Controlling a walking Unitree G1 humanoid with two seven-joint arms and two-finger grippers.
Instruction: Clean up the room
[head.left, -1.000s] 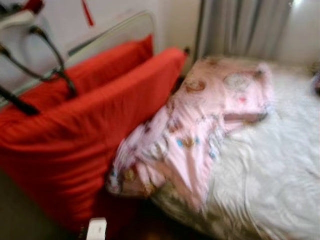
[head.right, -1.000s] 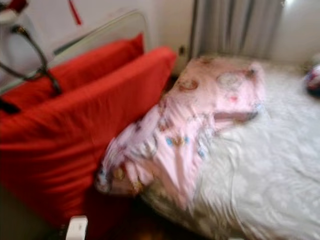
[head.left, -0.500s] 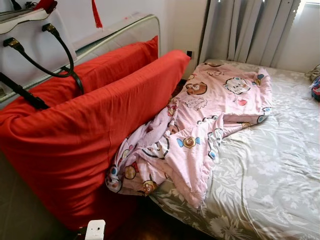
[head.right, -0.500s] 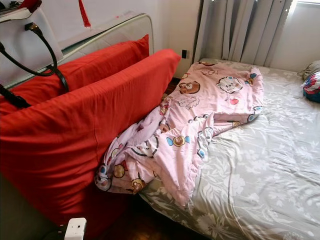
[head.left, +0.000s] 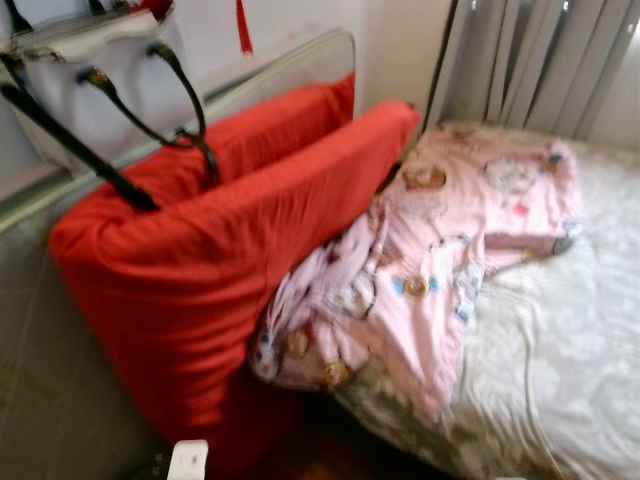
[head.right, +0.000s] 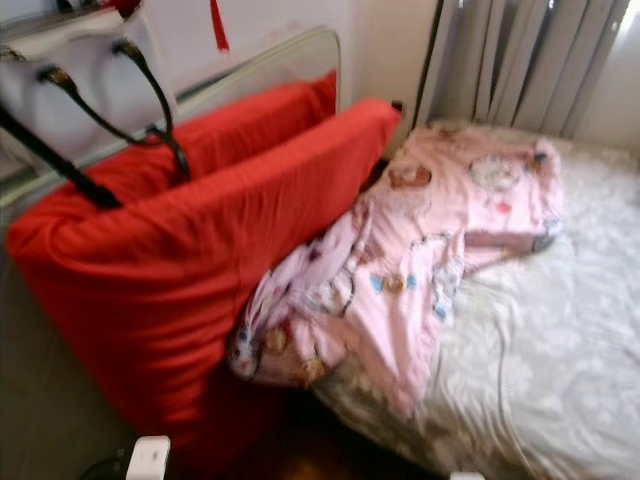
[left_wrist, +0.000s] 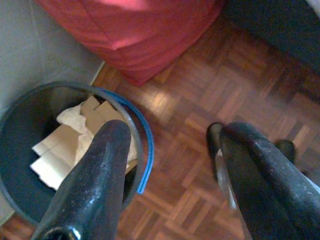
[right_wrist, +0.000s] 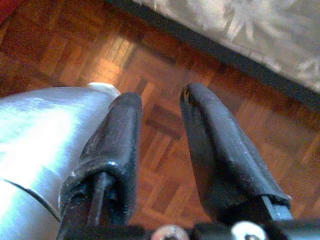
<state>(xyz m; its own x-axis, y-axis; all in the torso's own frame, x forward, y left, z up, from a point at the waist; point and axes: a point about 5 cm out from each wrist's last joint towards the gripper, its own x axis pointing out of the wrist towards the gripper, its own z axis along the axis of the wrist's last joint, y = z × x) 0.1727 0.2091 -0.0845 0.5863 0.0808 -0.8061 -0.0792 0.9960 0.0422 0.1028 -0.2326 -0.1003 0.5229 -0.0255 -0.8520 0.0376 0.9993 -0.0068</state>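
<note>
Left gripper (left_wrist: 172, 170): hung low over the parquet, its two black, scuffed fingers spread wide with nothing between them.
Right gripper (right_wrist: 160, 145): also hung over the floor, its rounded fingers parted and empty, beside a smooth silver limb of the robot.
Floor (left_wrist: 200, 90): glossy brown wood in a basket-weave parquet pattern.
Bin (left_wrist: 30, 102): round and dark with a blue rim edge, standing on the floor just beside the red cushion's lower corner; crumpled pale paper and flat cardboard pieces lay inside.
White block (head.left: 188, 462): small and boxy, at the near edge of the head view, under the cushions.
Cushions (head.left: 200, 290): two large, thick red slabs in smooth cloth, standing on edge against the headboard, one behind the other.
Blanket (head.left: 440, 260): soft pink quilt printed with cartoon figures, rumpled, lying on the bed near the cushions, one end spilling over the mattress edge against the front cushion.
Sheet (head.left: 570, 340): pale grey with a leafy print, lightly wrinkled.
Bag (head.left: 110, 75): white, with thin black looped handles, perched behind the cushions.
Headboard (head.left: 290, 65): rounded pale frame.
Curtain (head.left: 540, 60): grey, hanging in vertical folds beyond the bed.
</note>
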